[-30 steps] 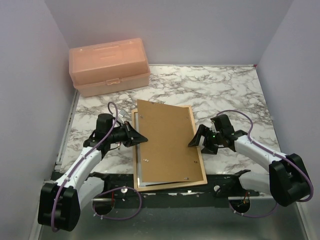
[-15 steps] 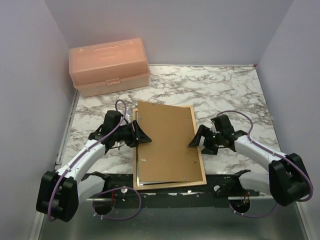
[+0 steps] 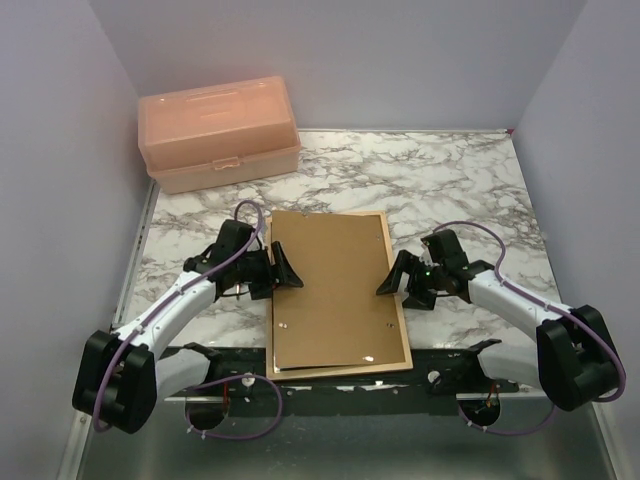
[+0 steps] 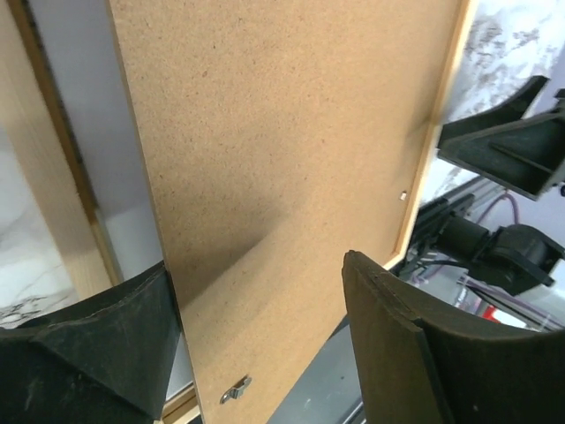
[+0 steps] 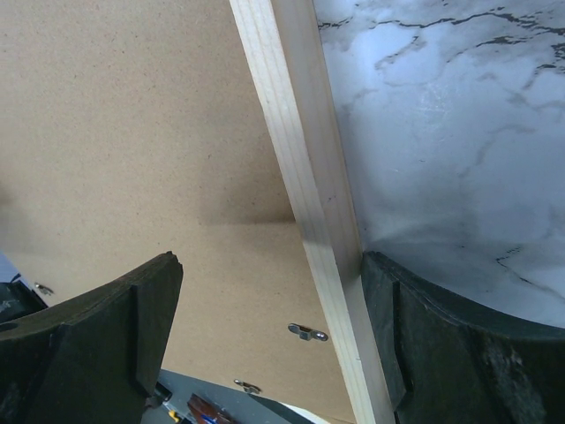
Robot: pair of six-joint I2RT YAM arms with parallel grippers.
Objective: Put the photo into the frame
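Brown backing board (image 3: 330,285) lies tilted, left side still raised, in the light-wood frame (image 5: 305,177) on marble table (image 3: 450,190), btwn left gripper (image 3: 287,272), jaws wide apart at board's left edge w/ nothing held, & right gripper (image 3: 392,276), jaws spread astride frame's right bar, not clamping.

The backing board (image 3: 330,285) hides the frame's (image 3: 403,335) contents.

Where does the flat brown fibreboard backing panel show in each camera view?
Top external: the brown fibreboard backing panel lies mid-picture, its long side running up the image.
Left wrist: the panel fills the upper middle.
Right wrist: the panel fills the left half.
Shared landmark: the light-wood frame edging it.
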